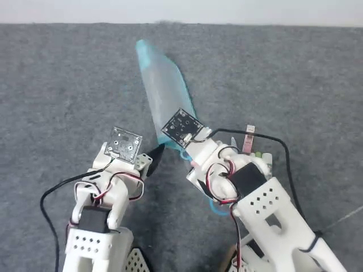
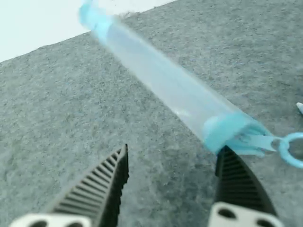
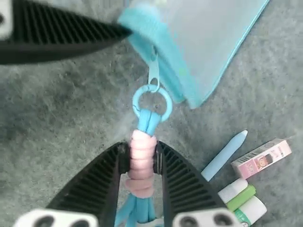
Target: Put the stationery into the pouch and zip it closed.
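Left gripper: released, jaws spread at the pouch's near end, one jaw tip at its blue trim. The translucent pouch is lifted at its near end off the grey worktop, far end toward 11 o'clock in the high view. Right gripper: clenched on the pink charm strung to the zip pull ring. At 4 o'clock from the near end, a blue pen, a pink box and green and white capped items lie outside the pouch. Loading and zipping appear outstanding.
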